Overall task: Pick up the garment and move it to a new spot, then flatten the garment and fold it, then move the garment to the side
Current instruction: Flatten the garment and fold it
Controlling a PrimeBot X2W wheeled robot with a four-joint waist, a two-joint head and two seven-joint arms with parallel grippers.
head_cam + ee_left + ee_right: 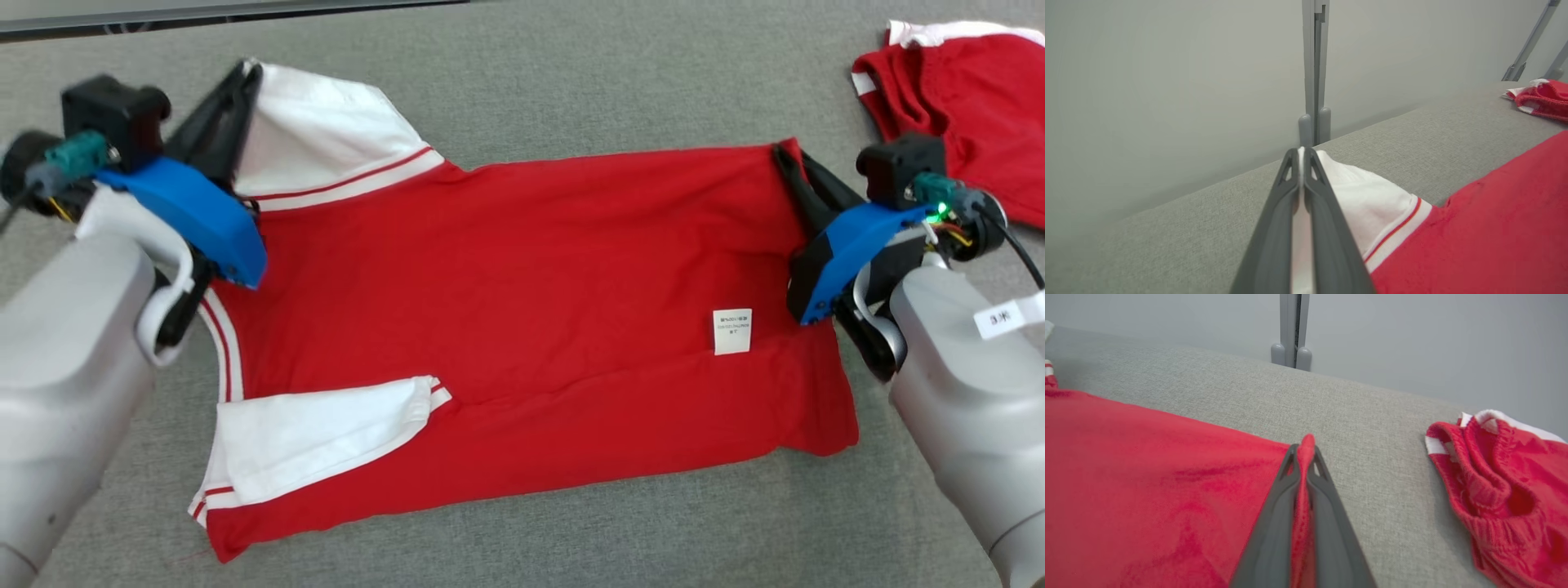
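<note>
The garment is a red shirt with white sleeves, spread flat and sideways on the grey table, a white label near its right end. My left gripper is shut on the far white sleeve at the shirt's upper left corner; white cloth shows between its fingers. My right gripper is shut on the red hem corner at the shirt's upper right, with red cloth pinched between its fingers.
A second red garment with white trim lies bunched at the table's far right, also seen as a crumpled red heap. A grey post stands behind the table's far edge against a pale wall.
</note>
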